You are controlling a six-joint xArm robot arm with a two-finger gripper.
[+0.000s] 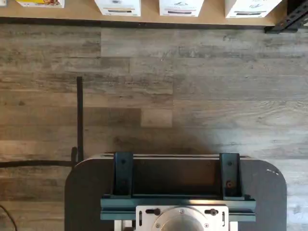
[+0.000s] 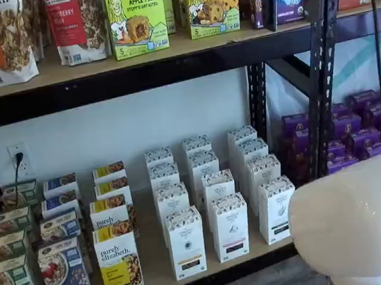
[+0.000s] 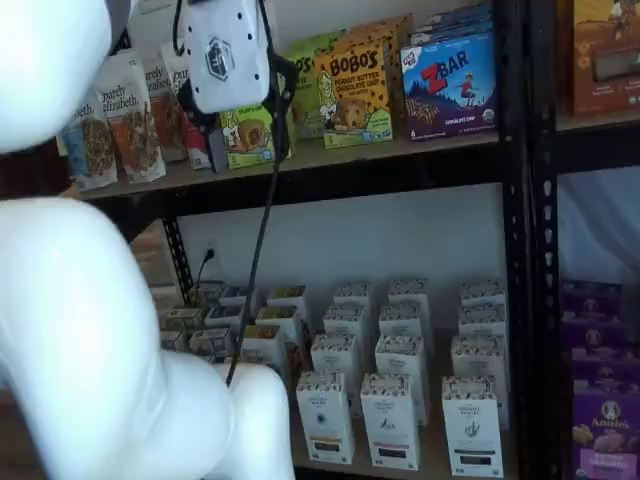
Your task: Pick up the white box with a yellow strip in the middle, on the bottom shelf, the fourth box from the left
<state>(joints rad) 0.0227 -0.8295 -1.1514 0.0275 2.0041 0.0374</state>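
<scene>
The white box (image 2: 187, 244) with the yellow band stands at the front of the left row of white cartons on the bottom shelf (image 2: 155, 275). It shows in both shelf views (image 3: 325, 415). In the wrist view its lower front (image 1: 118, 6) shows at the shelf's edge (image 1: 149, 15). My gripper (image 3: 247, 135) hangs high up in front of the upper shelf, far above the box. Its black fingers (image 3: 281, 105) stand apart with nothing between them, so it is open. One finger (image 2: 266, 1) shows in a shelf view at the top edge.
Same-shaped white cartons with a pinkish (image 1: 180, 6) or black band (image 2: 230, 228) stand right beside the white box, and granola boxes (image 2: 120, 262) to its left. Black uprights (image 2: 322, 84) frame the bay. My white arm (image 2: 357, 223) fills a corner. Purple boxes (image 2: 366, 128) sit further right.
</scene>
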